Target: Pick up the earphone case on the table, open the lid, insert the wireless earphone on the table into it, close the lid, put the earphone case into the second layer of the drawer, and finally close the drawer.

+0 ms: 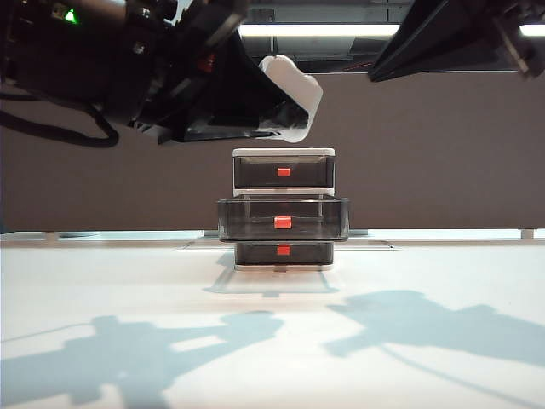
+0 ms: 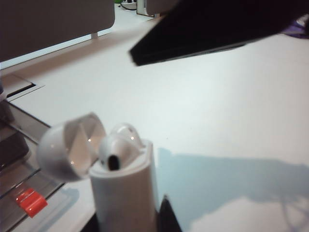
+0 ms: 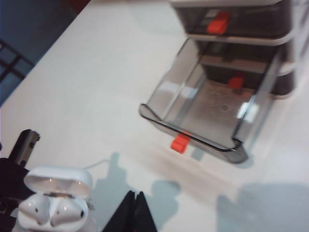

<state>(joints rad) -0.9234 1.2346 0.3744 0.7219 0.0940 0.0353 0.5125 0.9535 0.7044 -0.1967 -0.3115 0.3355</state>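
Holding earphone case (image 2: 126, 193): left end effector (image 2: 145, 220) | right end effector (image 3: 135, 212) together | white table (image 1: 272, 341)

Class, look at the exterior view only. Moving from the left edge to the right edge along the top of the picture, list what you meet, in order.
Left gripper with its dark arm → open earphone case held in it, above the drawer → right gripper's dark arm, upper right corner; its fingertips are in this view.

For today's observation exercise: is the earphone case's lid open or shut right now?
Open. The lid is swung back from the earphone case, which the left gripper holds, and earbuds show inside; the shut right gripper is beside it.
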